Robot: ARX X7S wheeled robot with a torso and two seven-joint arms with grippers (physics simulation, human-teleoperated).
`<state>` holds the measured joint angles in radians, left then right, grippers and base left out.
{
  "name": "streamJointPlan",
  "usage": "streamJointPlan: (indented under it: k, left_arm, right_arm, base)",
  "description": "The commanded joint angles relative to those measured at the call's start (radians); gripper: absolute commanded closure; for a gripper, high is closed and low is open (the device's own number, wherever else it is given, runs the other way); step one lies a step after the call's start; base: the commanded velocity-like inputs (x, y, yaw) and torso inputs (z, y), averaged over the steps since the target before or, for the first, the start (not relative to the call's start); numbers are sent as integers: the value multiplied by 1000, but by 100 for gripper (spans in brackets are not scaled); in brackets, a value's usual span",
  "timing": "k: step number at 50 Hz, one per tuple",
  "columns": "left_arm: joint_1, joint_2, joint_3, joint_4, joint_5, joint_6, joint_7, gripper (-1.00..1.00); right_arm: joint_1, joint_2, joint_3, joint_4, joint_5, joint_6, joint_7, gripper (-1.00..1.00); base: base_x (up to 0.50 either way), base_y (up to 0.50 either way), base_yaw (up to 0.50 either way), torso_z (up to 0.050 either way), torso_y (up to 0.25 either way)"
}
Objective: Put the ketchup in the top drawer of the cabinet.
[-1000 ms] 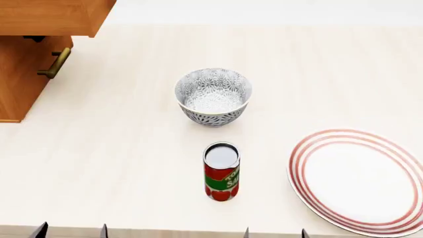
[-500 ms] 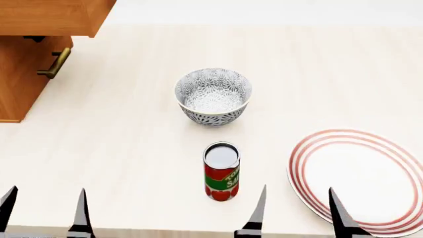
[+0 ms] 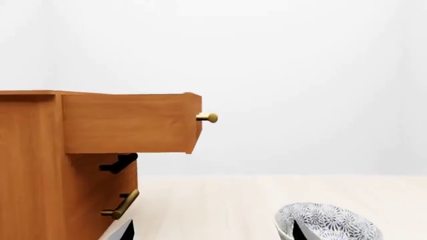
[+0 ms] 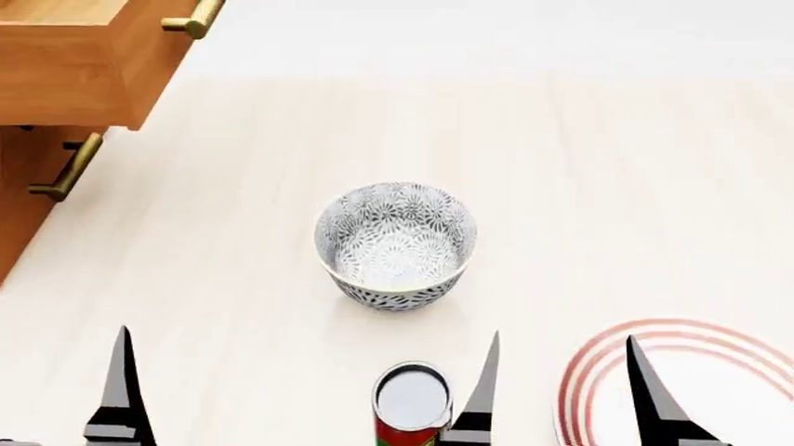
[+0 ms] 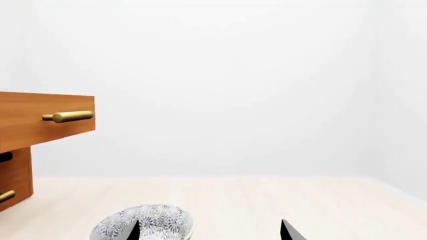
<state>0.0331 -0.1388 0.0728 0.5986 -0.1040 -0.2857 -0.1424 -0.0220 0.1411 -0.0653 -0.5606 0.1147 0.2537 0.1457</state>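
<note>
So from my seat, far left there's the cabinet (image 4: 19, 214) with the top drawer (image 4: 74, 65) already pulled out, brass handle sticking out over the table (image 4: 596, 158). The lower drawer (image 4: 37, 186) under it is shut.

Next over is my left gripper (image 4: 62, 409). I can only see one dark finger (image 4: 121, 390) poking up at the bottom of the head view, so I honestly can't tell how wide it's spread. Nothing's in it though.

Middle of the table is the patterned bowl (image 4: 394, 243), and just nearer to me than that sits the ketchup (image 4: 412, 404), standing upright, silver lid facing up, so its long axis is vertical.

Then the right gripper (image 4: 561, 390): both fingers visible, spread wide apart, empty. The can sits just to the left of its inner finger, not between the two. So the right arm is clearly the closer one; I'd guess it needs a small shift to the left to straddle the can, then a squeeze from the sides.

Far right is the red-ringed plate (image 4: 596, 372), close to that gripper, something to avoid clipping.
</note>
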Motion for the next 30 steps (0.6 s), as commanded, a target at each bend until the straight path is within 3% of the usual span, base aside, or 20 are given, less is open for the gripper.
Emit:
streamJointPlan:
  k: [1,4,11,13,17,24,30]
  left_arm:
    - [-7,-13,11,-1,-7,1,-9,-100]
    - [-8,-15,11,-4,-12,1,-11,-100]
    - [-6,-22,18,-2,-14,2,-17,-100]
    - [-7,-25,22,0,-11,1,-18,-100]
    - [-7,-28,23,0,-16,2,-21,-100]
    - [-7,-33,24,2,-20,0,-29,-100]
    - [-6,-36,28,-9,-19,4,-35,-100]
  right_arm:
    - [27,17,-7,-36,14,68,16,-100]
    - [18,19,-19,-3,2,25,13,-100]
    - [38,32,-26,-67,15,100,19,-100]
    - [22,29,-33,-19,6,35,16,-100]
    - [36,34,-34,-53,15,84,22,-100]
    - [18,35,-39,-15,12,21,24,-100]
    - [9,41,-33,-10,10,4,33,-100]
  base:
    - [500,0,0,0,0]
    - [500,0,0,0,0]
    - [500,0,0,0,0]
    - [500,0,0,0,0]
    - [500,0,0,0,0]
    - [494,0,0,0,2]
    - [64,83,0,0,0]
